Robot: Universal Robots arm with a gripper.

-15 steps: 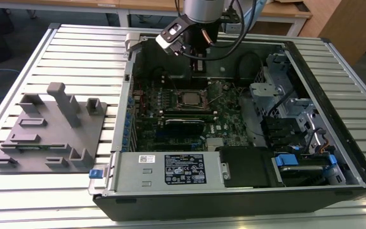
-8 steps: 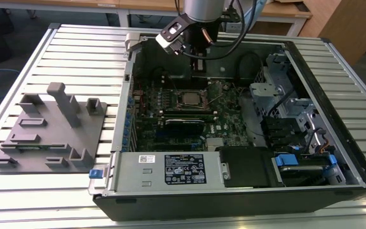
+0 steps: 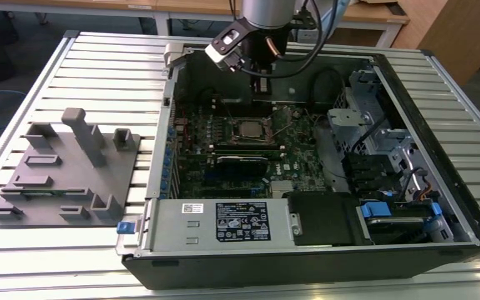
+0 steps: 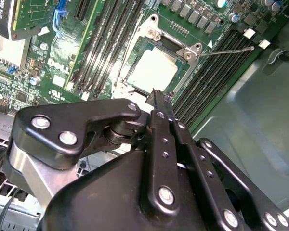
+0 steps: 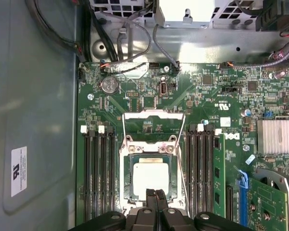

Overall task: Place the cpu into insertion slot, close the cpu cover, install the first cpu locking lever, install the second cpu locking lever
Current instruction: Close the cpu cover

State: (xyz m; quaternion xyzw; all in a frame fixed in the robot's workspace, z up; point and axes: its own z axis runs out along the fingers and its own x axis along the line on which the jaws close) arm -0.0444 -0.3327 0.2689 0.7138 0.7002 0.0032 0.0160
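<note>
The cpu [image 5: 149, 177] lies flat in the insertion slot [image 4: 188, 50] on the green board, its silver top facing up; it also shows in the exterior view [image 3: 247, 129]. The cpu cover [image 5: 127, 178] stands raised open beside it, the chip lying uncovered. A thin wire lever [image 4: 231, 50] sticks out sideways from one corner of the slot, and another wire [image 5: 186, 163] runs along the slot's side. My gripper [image 5: 154, 193] hovers just above the slot's edge, shut with nothing between the fingertips [image 4: 160, 96]. In the exterior view the gripper [image 3: 261, 84] hangs over the back of the open case.
Long black memory slots [image 5: 98, 178] flank the socket on both sides [image 5: 202, 173]. A finned heat sink [image 5: 278, 137] and a card with a blue latch [image 5: 241, 185] sit nearby. The case wall [image 5: 33, 120] rises close by. A grey fixture block [image 3: 60, 172] stands on the slatted table.
</note>
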